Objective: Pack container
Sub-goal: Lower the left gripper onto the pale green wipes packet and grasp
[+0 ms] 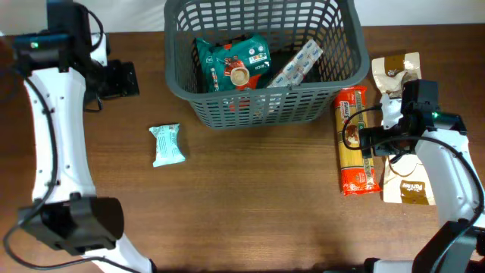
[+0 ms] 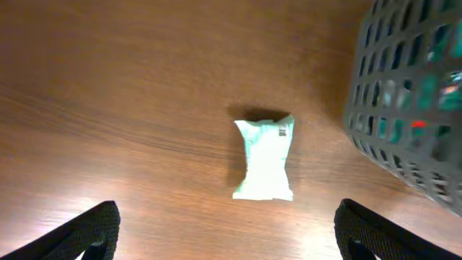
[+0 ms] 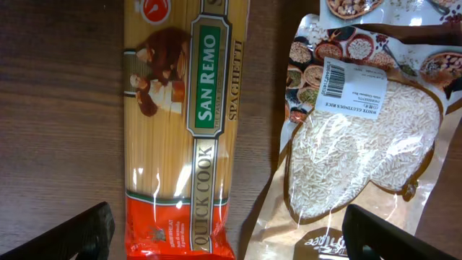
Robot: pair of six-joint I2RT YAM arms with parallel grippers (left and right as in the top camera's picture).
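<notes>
- The basket (image 1: 258, 106) stands at the far middle of the table (image 1: 250, 205). Its slotted wall also shows at the right edge of the left wrist view (image 2: 404, 94).
- Inside the basket lies a green packet (image 1: 231, 62), and beside it a pale long packet (image 1: 297, 64) leans toward the right wall.
- A small mint packet (image 1: 167, 144) lies alone on the table, to the left of the basket and apart from it. In the left wrist view (image 2: 265, 157) it is flat on the wood, between the two fingers and ahead of them.
- The left gripper (image 2: 231, 238) is held above the table with its jaws wide apart, and it holds nothing. In the overhead view it is near the far left edge (image 1: 117, 78).
- On the right of the basket lies a spaghetti pack (image 1: 355, 148), lengthwise, with one end near the basket corner.
- A rice bag (image 3: 361, 152) lies just beside the spaghetti (image 3: 184, 123), with a narrow gap between them.
- Another bag (image 1: 395, 72) lies farther back, next to the right wall of the basket.
- The right gripper (image 3: 231, 238) hangs over the spaghetti and the rice. Its jaws are spread wide and are empty.
</notes>
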